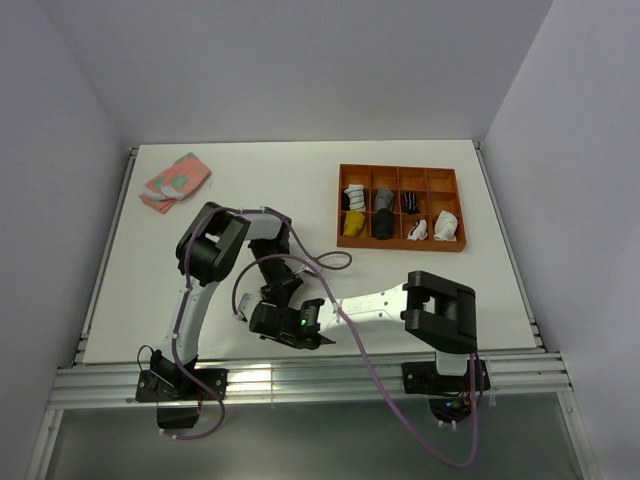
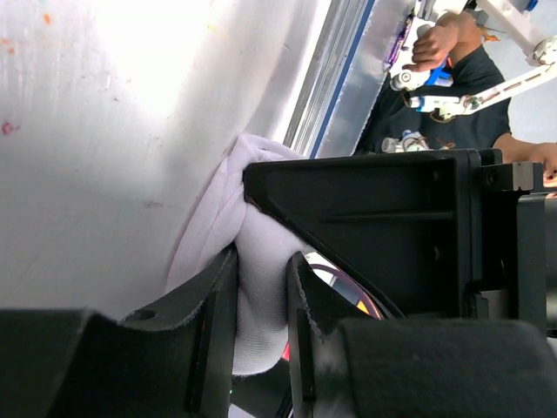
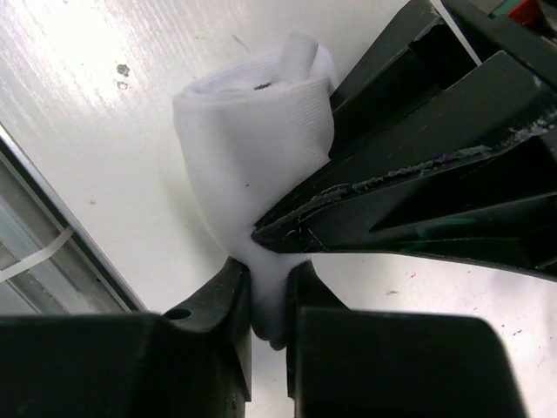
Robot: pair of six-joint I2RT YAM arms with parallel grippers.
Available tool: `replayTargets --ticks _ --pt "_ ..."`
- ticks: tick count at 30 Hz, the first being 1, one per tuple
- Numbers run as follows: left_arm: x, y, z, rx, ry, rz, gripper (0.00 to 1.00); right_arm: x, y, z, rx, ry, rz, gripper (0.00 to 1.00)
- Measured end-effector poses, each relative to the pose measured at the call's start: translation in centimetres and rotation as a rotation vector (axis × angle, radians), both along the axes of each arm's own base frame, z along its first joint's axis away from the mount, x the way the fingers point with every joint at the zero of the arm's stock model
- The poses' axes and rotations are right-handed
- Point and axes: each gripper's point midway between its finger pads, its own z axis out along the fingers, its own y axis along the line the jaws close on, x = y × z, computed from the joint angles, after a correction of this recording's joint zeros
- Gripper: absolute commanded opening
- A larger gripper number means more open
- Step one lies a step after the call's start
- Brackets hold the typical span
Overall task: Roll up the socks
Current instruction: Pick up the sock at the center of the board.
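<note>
My right fingers (image 3: 231, 300) are nearest. They are pressed in on the thin lower end of the white sock (image 3: 252, 122), so the right gripper (image 3: 268, 283) is pinching cloth. The left gripper (image 2: 261, 270) nips a fold of the same sock between its pads. Its black jaws meet mine almost tip to tip, right against the bundle.

The sock lies on the table (image 1: 260, 190) close to the near edge, between my two bases. Above my pinch it bulges into a loose, partly wound roll.

I judge it light, limp and springy. The knit should not slip on my pads and nothing in it can break, but the roll will likely slacken if either pinch lets go. A hold through the thick of the roll looks safer than one on a single loose layer, which would only stretch and pull out.

Farther back on the right, the tray (image 1: 345, 170) holds rolled socks (image 1: 410, 202) in its compartments. At the far left corner, well apart, lies the pink sock (image 1: 175, 180), flat and unrolled.
</note>
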Motion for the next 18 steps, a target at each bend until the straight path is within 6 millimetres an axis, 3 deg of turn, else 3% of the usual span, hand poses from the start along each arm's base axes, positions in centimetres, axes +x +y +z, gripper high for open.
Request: replayTargets --ticks 6,18 --pt "1.0 -0.1 0.2 -0.002 -0.023 -0.01 0.32 0.4 0.1 0.1 0.013 -0.013 -0.02 0.0" --pt "3.5 -0.1 0.3 -0.042 -0.066 0.062 0.41 1.6 0.1 0.2 0.041 -0.04 -0.068 0.0"
